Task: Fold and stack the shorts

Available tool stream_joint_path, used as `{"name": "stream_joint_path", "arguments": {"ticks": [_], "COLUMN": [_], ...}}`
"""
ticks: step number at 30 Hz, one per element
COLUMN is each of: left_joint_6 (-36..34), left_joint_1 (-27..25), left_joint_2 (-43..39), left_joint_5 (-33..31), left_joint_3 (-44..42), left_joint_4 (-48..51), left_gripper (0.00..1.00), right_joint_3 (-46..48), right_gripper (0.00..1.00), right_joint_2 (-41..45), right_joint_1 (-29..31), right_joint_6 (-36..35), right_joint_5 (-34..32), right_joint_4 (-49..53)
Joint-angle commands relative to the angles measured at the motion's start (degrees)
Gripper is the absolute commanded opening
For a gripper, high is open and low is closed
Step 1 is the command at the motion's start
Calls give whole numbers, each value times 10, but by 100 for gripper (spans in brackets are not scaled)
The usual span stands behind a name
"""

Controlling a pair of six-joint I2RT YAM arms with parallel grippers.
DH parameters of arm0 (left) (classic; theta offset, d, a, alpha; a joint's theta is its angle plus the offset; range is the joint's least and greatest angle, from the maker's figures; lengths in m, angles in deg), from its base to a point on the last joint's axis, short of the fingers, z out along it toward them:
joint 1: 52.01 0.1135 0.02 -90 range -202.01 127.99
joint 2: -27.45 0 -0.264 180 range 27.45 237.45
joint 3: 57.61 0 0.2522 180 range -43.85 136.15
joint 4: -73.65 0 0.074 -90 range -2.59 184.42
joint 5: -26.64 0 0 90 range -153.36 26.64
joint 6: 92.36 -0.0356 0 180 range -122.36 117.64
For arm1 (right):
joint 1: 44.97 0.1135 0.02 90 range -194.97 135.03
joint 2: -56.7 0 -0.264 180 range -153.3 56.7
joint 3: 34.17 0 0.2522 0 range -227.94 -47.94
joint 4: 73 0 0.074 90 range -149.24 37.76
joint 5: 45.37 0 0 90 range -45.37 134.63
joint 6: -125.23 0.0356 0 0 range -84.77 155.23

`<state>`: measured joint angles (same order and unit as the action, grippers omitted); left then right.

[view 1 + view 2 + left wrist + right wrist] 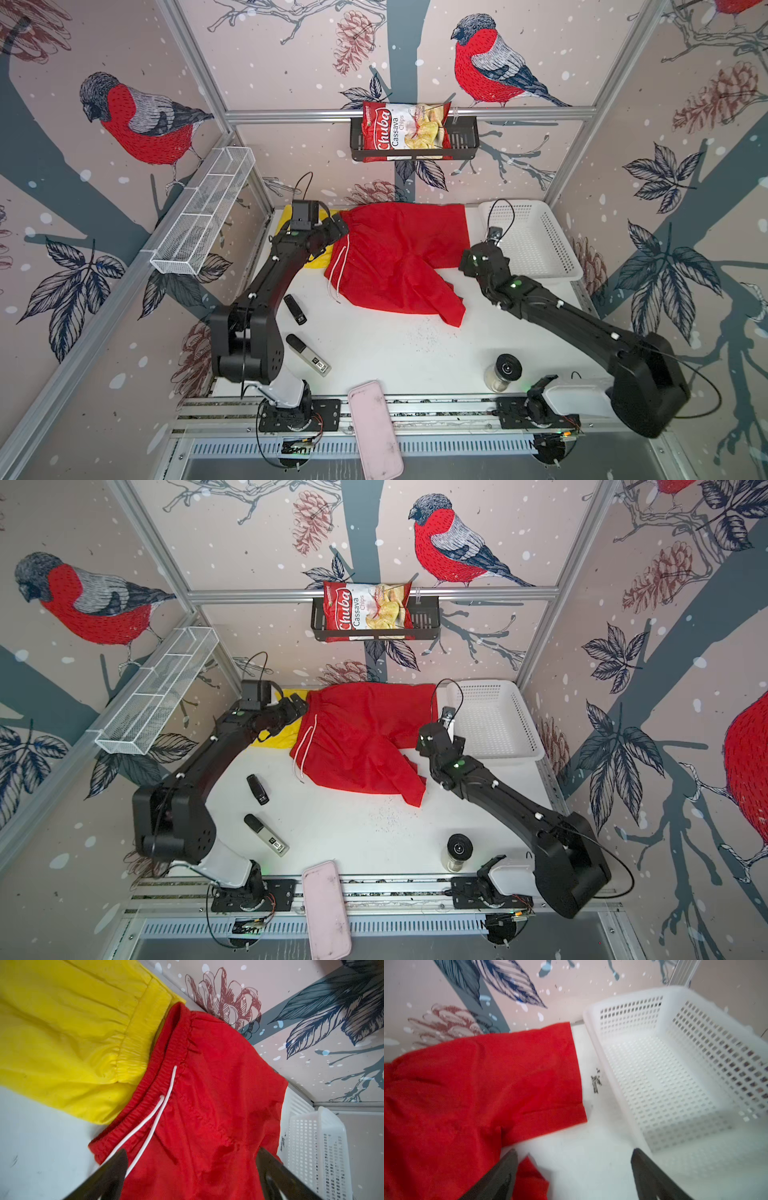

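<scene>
A white counter [374,353], walled by bird wallpaper [291,62], carries red shorts [399,257] overlapping yellow shorts [62,1032] at its far edge. Left jaws and right jaws gape, empty.

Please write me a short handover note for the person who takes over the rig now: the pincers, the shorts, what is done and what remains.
Left pincer: open, holding nothing, over the red shorts near their waistband.
Right pincer: open, holding nothing, over the table between the red leg hem and the white basket.
Red shorts: spread at the back, near leg rumpled, waistband edge overlapping the yellow shorts.
Yellow shorts: mostly hidden by the left arm; their fold cannot be judged.
Left to do: fold the red pair, then stack it squarely on the yellow pair.
</scene>
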<state>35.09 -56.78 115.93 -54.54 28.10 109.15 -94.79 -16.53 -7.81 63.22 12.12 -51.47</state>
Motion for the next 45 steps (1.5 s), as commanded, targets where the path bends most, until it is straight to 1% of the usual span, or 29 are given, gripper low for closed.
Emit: {"name": "stream_joint_path", "arguments": {"ticks": [1,3,5,8,10,12,13,14,15,16,17,18,20,23,25,26,27,30,31,33,37,41,43,44,45], "left_joint_6": [-24,-34,-35,-43,-52,-50,-47,-43,-41,-39,-37,-34,-28,-11,-6,-5,-5,-5,-5,-6,-9,-16,-19,-22,-24], "left_joint_1": [-1,-1,-1,-1,-1,-1,-1,-1,-1,-1,-1,0,-1,-1,-1,-1,-1,-1,-1,-1,-2,-3,-4,-4,-4], "left_joint_2": [-31,-43,-45,-41,-30,-12,0,12,25,37,48,59,75,97,110,117,124,143,147,151,148,142,140,138,136], "left_joint_5": [-21,-16,-13,-15,-22,-20,-14,-9,-4,-2,-1,-1,-2,-5,-12,-17,-23,-28,-29,-35,-38,-41,-39,-37,-33], "left_joint_3": [-47,-79,-103,-122,-125,-137,-142,-144,-145,-145,-145,-145,-145,-138,-127,-117,-107,-75,-68,-53,-40,-27,-21,-18,-14], "left_joint_4": [3,-7,-4,19,38,34,26,20,10,-1,-7,-9,-9,-6,-2,1,6,19,21,26,33,48,53,57,59], "left_gripper": [93,90,88,87,87,87,87,86,85,84,82,79,68,47,35,26,16,2,0,0,0,0,0,0,1], "right_joint_3": [50,75,86,97,116,137,142,144,143,140,133,121,93,36,-14,-46,-74,-148,-173,-230,-313,-391,-424,-439,-449], "right_gripper": [85,85,85,85,85,81,73,55,27,14,6,0,0,0,0,0,0,0,0,0,1,8,11,17,26], "right_joint_2": [28,32,27,17,17,-6,-12,-17,-20,-20,-19,-15,-5,-13,-43,-68,-95,-185,-216,-287,-386,-457,-477,-483,-483], "right_joint_1": [36,48,51,53,52,44,38,31,22,10,-2,-18,-52,-116,-149,-159,-164,-182,-188,-196,-194,-197,-200,-199,-199], "right_joint_6": [58,63,73,86,99,113,120,124,126,123,117,109,89,48,9,-12,-30,-70,-74,-78,-84,-91,-98,-102,-105], "right_joint_5": [40,77,98,146,174,215,233,247,264,279,290,299,305,325,337,328,304,276,276,264,258,226,213,205,200], "right_joint_4": [34,21,20,15,-9,-52,-70,-81,-90,-96,-94,-85,-64,-52,-43,-33,-31,-40,-38,-34,-45,-27,-11,-1,9]}}
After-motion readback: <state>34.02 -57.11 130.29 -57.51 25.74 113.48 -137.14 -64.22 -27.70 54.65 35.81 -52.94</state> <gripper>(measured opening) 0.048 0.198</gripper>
